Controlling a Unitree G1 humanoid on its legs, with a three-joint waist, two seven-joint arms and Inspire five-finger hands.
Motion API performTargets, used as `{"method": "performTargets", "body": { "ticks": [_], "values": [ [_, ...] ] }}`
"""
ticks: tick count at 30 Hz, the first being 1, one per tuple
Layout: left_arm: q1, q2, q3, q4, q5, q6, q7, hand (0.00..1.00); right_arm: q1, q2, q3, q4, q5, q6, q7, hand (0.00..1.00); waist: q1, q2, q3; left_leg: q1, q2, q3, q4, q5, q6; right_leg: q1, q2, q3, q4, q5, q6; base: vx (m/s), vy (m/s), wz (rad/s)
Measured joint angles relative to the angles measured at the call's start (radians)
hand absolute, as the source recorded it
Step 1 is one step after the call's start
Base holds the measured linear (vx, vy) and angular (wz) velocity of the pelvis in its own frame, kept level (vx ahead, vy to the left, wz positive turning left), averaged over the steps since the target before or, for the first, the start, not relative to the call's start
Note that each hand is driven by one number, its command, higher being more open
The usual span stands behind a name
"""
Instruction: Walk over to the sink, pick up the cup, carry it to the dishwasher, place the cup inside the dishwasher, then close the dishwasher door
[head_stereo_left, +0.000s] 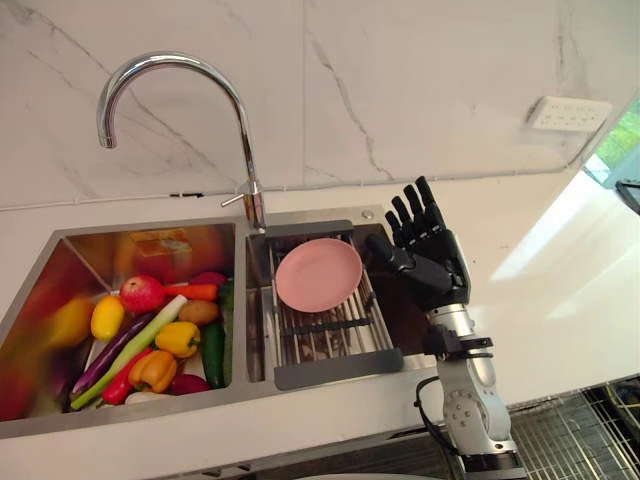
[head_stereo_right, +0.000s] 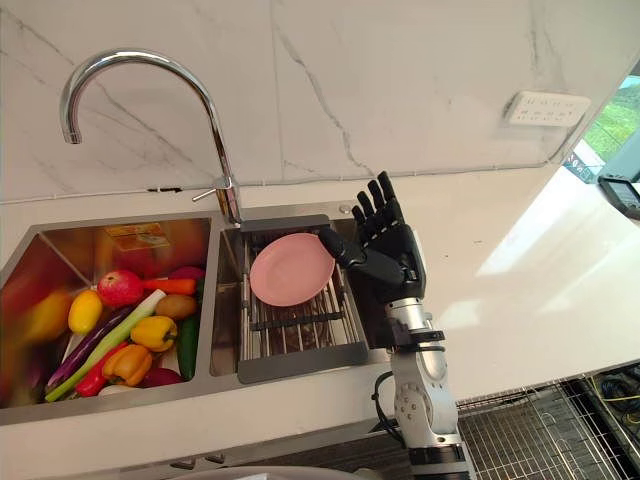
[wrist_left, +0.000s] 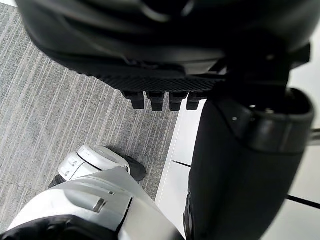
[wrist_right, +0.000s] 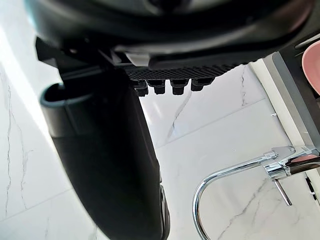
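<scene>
While the pick-up at the sink (head_stereo_left: 60, 425) is not yet made, items stand thus.

- Right hand (head_stereo_left: 430, 255): fingers straight and spread, holding nothing, raised at the right basin's edge, thumb just beside the pink plate (head_stereo_left: 318, 273).
- Pink plate: tilted on the drain rack (head_stereo_left: 330, 345) in the right basin. Whether a cup sits behind the hand cannot be told.
- Left hand (wrist_left: 165, 60): relaxed, empty, over the floor.
- Left basin: vegetables (head_stereo_left: 160, 340).
- Handling: lower the right hand, close thumb and fingers across the plate's rim before lifting, and stay clear of the faucet (head_stereo_left: 247, 150).
</scene>
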Motion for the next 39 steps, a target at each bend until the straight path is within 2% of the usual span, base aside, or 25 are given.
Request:
{"method": "performTargets", "body": {
  "ticks": [4, 7, 9, 14, 16, 18, 22, 26, 29, 34, 39],
  "values": [
    [-0.001, 0.0, 0.0, -0.001, 0.0, 0.002, -0.001, 1.0, 0.0, -0.002, 0.0, 0.001, 0.0, 0.0, -0.001, 1.0, 0.0, 0.0, 0.0, -0.001, -0.001, -0.001, 0.002, -0.001, -0.001, 0.0, -0.001, -0.002, 0.001, 0.0, 0.0, 0.0, 0.0, 0.01],
    [-0.008, 0.006, -0.004, -0.005, -0.025, 0.027, -0.007, 1.0, 0.0, -0.018, -0.001, 0.001, -0.003, 0.013, -0.021, 1.0, 0.001, -0.002, 0.002, -0.011, -0.002, 0.011, 0.008, -0.009, -0.005, 0.0, -0.011, -0.017, 0.002, 0.0, 0.0, 0.0, 0.0, 0.14],
    [-0.011, 0.011, -0.015, -0.03, -0.062, 0.051, -0.019, 1.0, 0.001, -0.031, -0.005, 0.003, -0.013, 0.017, -0.058, 1.0, -0.009, -0.004, 0.006, -0.033, 0.023, 0.12, 0.018, -0.004, -0.011, 0.002, -0.032, -0.054, 0.016, -0.009, 0.012, -0.04, 0.004, 0.52],
    [-0.009, 0.029, -0.05, -0.037, -0.166, 0.083, -0.043, 1.0, -0.001, -0.05, -0.024, 0.007, -0.191, 0.071, -0.192, 1.0, 0.021, -0.007, 0.008, -0.039, 0.0, 0.121, 0.018, 0.008, -0.004, 0.008, -0.064, -0.077, 0.019, -0.014, 0.026, 0.0, 0.045, 0.2],
    [-0.005, 0.03, -0.046, -0.035, -0.17, 0.095, -0.042, 1.0, -0.001, -0.058, -0.024, 0.014, -0.36, 0.092, -0.243, 1.0, 0.023, -0.008, 0.008, -0.037, -0.003, 0.122, 0.014, 0.012, -0.004, 0.008, -0.067, -0.079, 0.016, -0.013, 0.028, 0.0, 0.0, 0.0],
    [-0.005, 0.029, -0.04, -0.033, -0.153, 0.097, -0.047, 1.0, -0.001, -0.076, -0.027, 0.014, -0.482, 0.095, -0.256, 1.0, 0.021, -0.009, 0.009, -0.035, -0.003, 0.126, 0.009, 0.015, -0.008, 0.008, -0.067, -0.079, 0.013, -0.012, 0.029, 0.01, -0.001, -0.02],
    [-0.006, 0.031, -0.038, -0.036, -0.055, 0.075, -0.069, 1.0, -0.001, -0.126, -0.036, 0.014, -0.623, 0.109, -0.21, 1.0, 0.013, -0.01, 0.012, -0.021, 0.005, 0.159, -0.002, 0.014, -0.021, 0.008, -0.062, -0.067, 0.012, -0.012, 0.03, -0.01, -0.006, -0.12],
    [-0.009, 0.04, -0.04, -0.035, -0.056, 0.075, -0.073, 1.0, -0.001, -0.153, -0.034, 0.014, -0.705, 0.124, -0.15, 1.0, -0.007, -0.014, 0.022, -0.016, 0.005, 0.178, -0.009, 0.007, -0.03, 0.005, -0.062, -0.057, 0.012, -0.008, 0.036, -0.04, 0.002, -0.12],
    [-0.017, 0.047, -0.042, -0.033, -0.057, 0.074, -0.083, 1.0, 0.001, -0.183, -0.033, 0.009, -0.773, 0.124, -0.101, 1.0, -0.01, -0.018, 0.025, -0.014, 0.01, 0.223, -0.011, 0.002, -0.022, -0.004, -0.061, -0.042, 0.012, -0.005, 0.039, -0.04, 0.014, -0.16],
    [-0.032, 0.069, -0.054, -0.032, -0.06, 0.081, -0.088, 1.0, 0.021, -0.215, -0.034, -0.009, -0.83, 0.107, -0.014, 1.0, -0.015, -0.035, 0.035, -0.013, 0.01, 0.235, -0.019, -0.002, -0.016, -0.01, -0.062, -0.042, 0.013, -0.003, 0.042, 0.0, 0.012, -0.06],
    [-0.037, 0.072, -0.058, -0.031, -0.07, 0.115, -0.088, 1.0, 0.053, -0.217, -0.037, -0.009, -0.895, 0.104, 0.008, 1.0, -0.016, -0.037, 0.038, -0.012, 0.016, 0.242, -0.008, 0.001, -0.018, -0.01, -0.063, -0.067, 0.032, 0.004, 0.051, 0.04, 0.016, 0.09]
  ]
}}
